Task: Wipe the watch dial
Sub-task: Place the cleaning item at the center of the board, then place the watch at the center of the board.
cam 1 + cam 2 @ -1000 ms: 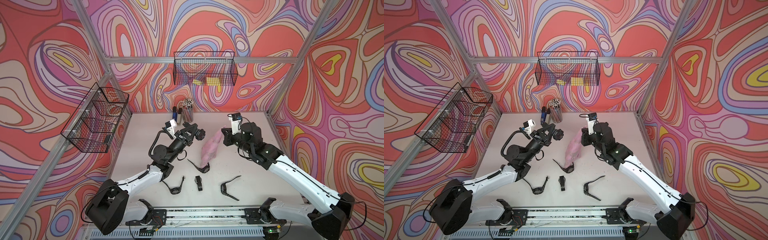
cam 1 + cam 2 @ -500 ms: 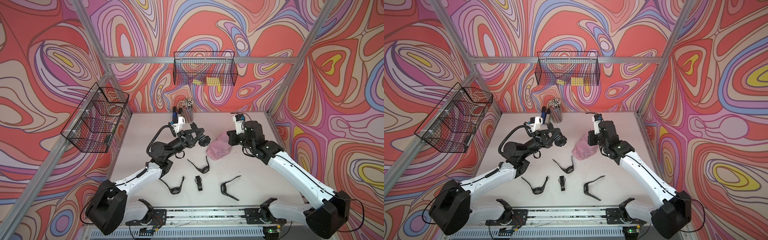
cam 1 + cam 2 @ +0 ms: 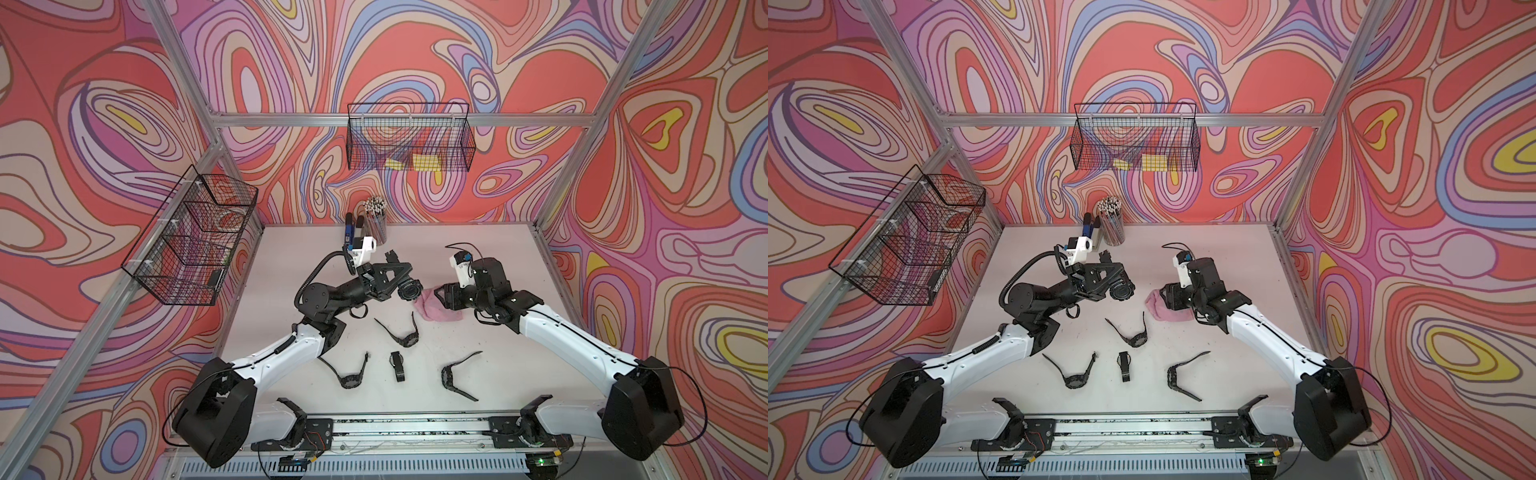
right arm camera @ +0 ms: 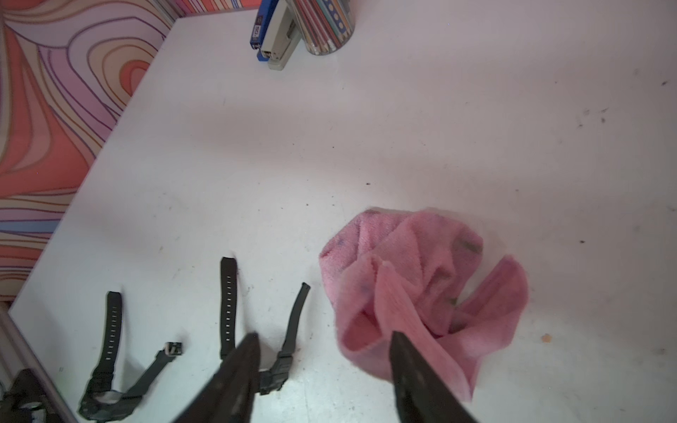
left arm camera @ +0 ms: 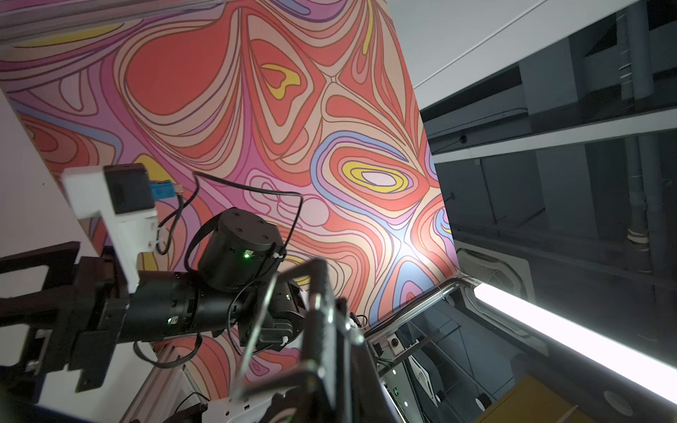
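Note:
My left gripper point(image 3: 395, 286) is shut on a black watch point(image 3: 409, 291), held above the table's middle with its round dial turned up toward the top views; it shows again as the watch point(image 3: 1121, 291). In the left wrist view the watch strap point(image 5: 324, 311) is a dark blur close to the lens. The pink cloth point(image 3: 437, 311) lies crumpled on the table just right of the watch. My right gripper point(image 3: 443, 296) hovers open over the cloth's edge. In the right wrist view the right gripper point(image 4: 324, 337) stands wide, one fingertip point(image 4: 397, 338) over the cloth point(image 4: 421, 278), gripping nothing.
Several other black watches lie on the table in front: one point(image 3: 401, 337) near the middle, others point(image 3: 349, 376), point(image 3: 397, 365), point(image 3: 455, 376) nearer the front rail. A pencil cup point(image 3: 376, 220) and stapler point(image 3: 351, 230) stand at the back. Wire baskets point(image 3: 409, 141), point(image 3: 195, 237) hang on the walls.
My right gripper brought the hanging cloth down onto the table, then opened and let it go. My left arm swung the watch rightward and levelled out.

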Tool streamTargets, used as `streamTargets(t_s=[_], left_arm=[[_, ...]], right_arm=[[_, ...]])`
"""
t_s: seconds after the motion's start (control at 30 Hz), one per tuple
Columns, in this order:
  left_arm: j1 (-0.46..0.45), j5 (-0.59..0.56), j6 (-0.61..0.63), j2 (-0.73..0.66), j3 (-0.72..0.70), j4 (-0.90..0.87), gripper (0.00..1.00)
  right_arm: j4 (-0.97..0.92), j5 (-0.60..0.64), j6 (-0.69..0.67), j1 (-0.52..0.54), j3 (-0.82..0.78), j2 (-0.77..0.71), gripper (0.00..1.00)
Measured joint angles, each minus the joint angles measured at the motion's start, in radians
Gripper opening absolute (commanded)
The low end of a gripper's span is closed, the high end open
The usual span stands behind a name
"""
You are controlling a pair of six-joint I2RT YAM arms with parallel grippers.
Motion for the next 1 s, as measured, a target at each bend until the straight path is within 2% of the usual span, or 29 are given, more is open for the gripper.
streamTargets(t_s=[0.13, 0.33, 0.47, 0.67, 0.83, 1.0], left_arm=[[0.0, -0.042, -0.058, 0.006, -0.041, -0.002, 0.0], [0.0, -0.094, -0.163, 0.006, -0.087, 0.0, 0.0], [0.0, -0.102, -0.224, 0.006, -0.111, -0.001, 0.0], [0.0, -0.106, -0.275, 0.006, -0.111, 0.0, 0.0], [0.0, -0.106, -0.293, 0.015, -0.109, 0.001, 0.0], [-0.002, -0.106, -0.293, 0.055, -0.079, 0.0, 0.0]], right_arm=[[0.018, -0.048, -0.052, 0.0, 0.003, -0.096, 0.98], [0.06, -0.302, -0.192, 0.0, 0.013, -0.226, 0.97], [0.073, -0.463, -0.264, 0.0, 0.017, -0.238, 0.97], [0.111, -0.663, -0.298, 0.0, 0.018, -0.202, 0.92], [0.168, -0.734, -0.298, 0.021, 0.018, -0.192, 0.9], [0.205, -0.749, -0.304, 0.066, 0.018, -0.177, 0.84]])
